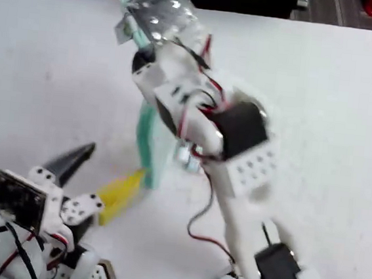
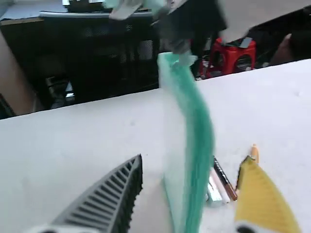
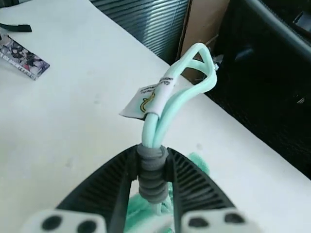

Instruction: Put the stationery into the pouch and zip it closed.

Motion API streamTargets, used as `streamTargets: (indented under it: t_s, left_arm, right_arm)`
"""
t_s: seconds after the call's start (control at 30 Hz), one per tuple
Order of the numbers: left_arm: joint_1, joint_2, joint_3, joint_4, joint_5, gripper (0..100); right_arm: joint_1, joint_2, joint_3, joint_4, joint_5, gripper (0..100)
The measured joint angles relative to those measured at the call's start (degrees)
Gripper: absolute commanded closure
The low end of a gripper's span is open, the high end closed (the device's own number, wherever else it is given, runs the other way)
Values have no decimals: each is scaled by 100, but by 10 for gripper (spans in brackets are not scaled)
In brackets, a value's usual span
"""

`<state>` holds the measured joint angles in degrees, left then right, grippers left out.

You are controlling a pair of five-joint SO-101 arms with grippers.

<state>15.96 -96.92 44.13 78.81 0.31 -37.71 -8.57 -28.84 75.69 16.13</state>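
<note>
The mint green pouch (image 1: 147, 146) hangs by its top end from the right claw (image 3: 151, 155). This claw is squeezed tight on the pouch's cord loop (image 3: 187, 77), down at the grey ribbed bit where the cord begins. The loop sticks up out of the claw, and a small white tag (image 3: 145, 100) is wrapped around it. A bit of green pouch shows just under the black fingers.

From above, the right arm (image 1: 240, 161) stretches from the near edge of the white desk (image 1: 48, 67) up toward the far side. The pouch runs down from that claw to the desk. Its low end is just beside the tip of the left claw's yellow finger (image 1: 123, 193). You cannot tell if they touch.

The left claw (image 1: 118, 159) sits low near the front of the desk. Its two fingers are wide apart and hold nothing. In its own view the pouch stands thin and curved between the black finger (image 2: 112, 199) and the yellow one.

Some pens (image 2: 221, 183) lie flat on the desk, right beside the pouch, on the yellow finger's side. The orange tip of a pencil (image 2: 253, 152) peeks out past the yellow finger. These lie outside the pouch.
</note>
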Motion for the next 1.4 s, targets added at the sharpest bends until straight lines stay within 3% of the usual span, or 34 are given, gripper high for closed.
streamTargets:
  t_s: [0.13, 0.3, 0.47, 0.8, 0.9, 1.13, 1.4]
  left_arm:
    - [343, 0, 299, -431, 0, 696]
    - [-316, 0, 1108, -1275, 149, 695]
    - [-369, 0, 1969, -2215, 466, 709]
    - [211, 97, 3490, -3868, 492, 971]
    - [264, 79, 3745, -4264, 501, 976]
    - [-105, 18, 3833, -4440, 316, 976]
    - [-519, 132, 3842, -4448, 316, 976]
  right_arm:
    - [-35, 141, 9, 0, -193, 981]
    - [-132, 141, 0, 123, -316, 981]
    - [-308, 141, 0, 246, -316, 981]
    - [-325, 141, -35, 264, -316, 981]
    - [-334, -70, -35, 264, -316, 981]
    - [-273, -1002, -9, 413, -316, 981]
    - [316, -1574, 826, 1099, -325, 955]
